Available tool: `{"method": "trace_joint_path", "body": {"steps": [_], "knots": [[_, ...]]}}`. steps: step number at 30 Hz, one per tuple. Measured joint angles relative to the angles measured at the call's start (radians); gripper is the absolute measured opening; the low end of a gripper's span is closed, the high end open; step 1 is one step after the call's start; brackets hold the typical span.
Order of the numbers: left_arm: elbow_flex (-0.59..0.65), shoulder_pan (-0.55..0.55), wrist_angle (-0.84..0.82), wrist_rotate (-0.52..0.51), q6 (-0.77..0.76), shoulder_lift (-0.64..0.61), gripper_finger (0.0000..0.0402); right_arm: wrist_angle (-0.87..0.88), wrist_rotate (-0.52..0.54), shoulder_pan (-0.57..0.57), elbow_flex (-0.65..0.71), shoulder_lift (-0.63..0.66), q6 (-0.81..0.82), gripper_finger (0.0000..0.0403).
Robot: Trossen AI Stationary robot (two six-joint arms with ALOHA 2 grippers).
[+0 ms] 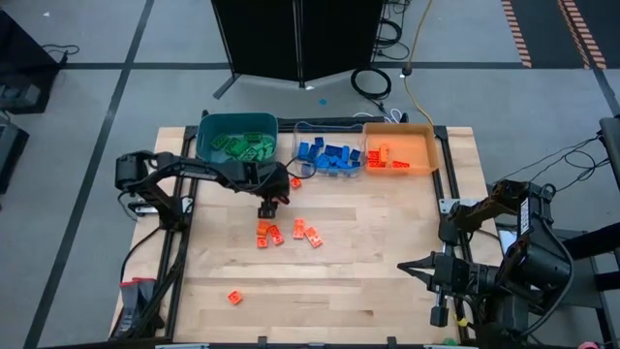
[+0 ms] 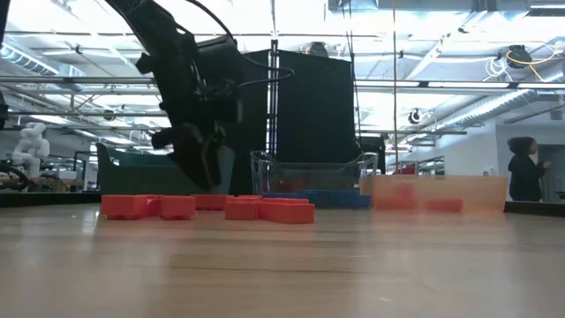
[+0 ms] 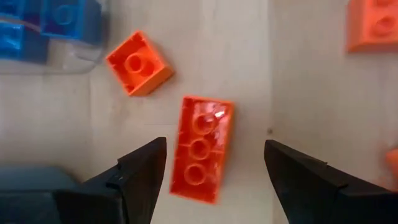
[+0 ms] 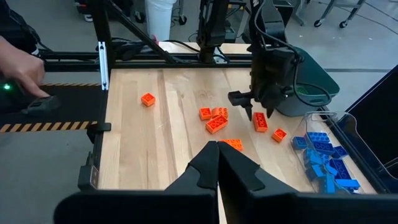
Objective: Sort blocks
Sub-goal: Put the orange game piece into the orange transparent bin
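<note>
High view shows the wooden table (image 1: 368,242) with teal bin (image 1: 238,137), clear bin (image 1: 327,155) and orange bin (image 1: 399,149) along its far edge. Left gripper (image 3: 214,177) hovers wide open, empty, straddling a long orange block (image 3: 200,148); a small orange block (image 3: 139,63) lies just beside it. Right gripper (image 4: 217,155) waits closed, empty, near the table's right edge.

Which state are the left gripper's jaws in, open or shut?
Open. In the left wrist view the left gripper has its two dark fingers spread apart, with a long orange brick lying on the table between them, not yet gripped.
</note>
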State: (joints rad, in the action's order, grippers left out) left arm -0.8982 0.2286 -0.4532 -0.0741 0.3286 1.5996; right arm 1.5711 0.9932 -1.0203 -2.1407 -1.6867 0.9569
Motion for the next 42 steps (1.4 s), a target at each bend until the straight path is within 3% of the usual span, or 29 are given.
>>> {"method": "trace_joint_path", "body": {"steps": [8,14,18,23,30,39,42], "knots": [[0.000,0.051,0.006,0.002,0.028,0.052,0.0277,0.000,0.000,0.000,0.000,0.000,0.008,0.0000],[-0.003,0.082,0.010,0.126,0.028,0.119,0.0273,0.000,-0.001,0.000,0.000,0.000,0.017,0.0000],[-0.004,0.081,0.003,0.135,0.027,0.144,0.0237,0.000,-0.001,0.000,0.000,0.000,0.026,0.0000],[-0.004,0.080,0.001,0.143,0.018,0.142,0.0139,0.000,-0.001,0.000,0.000,0.000,0.026,0.0000],[-0.023,0.078,-0.015,0.126,-0.155,0.129,0.0137,0.000,-0.001,0.000,0.000,0.000,0.026,0.0000],[-0.219,0.020,0.040,0.034,-0.318,0.031,0.0137,0.000,0.003,0.000,0.000,0.000,0.002,0.0000],[-0.319,0.010,0.182,-0.012,-0.378,0.022,0.0137,0.000,0.004,0.000,0.000,0.000,-0.001,0.0000]]}}
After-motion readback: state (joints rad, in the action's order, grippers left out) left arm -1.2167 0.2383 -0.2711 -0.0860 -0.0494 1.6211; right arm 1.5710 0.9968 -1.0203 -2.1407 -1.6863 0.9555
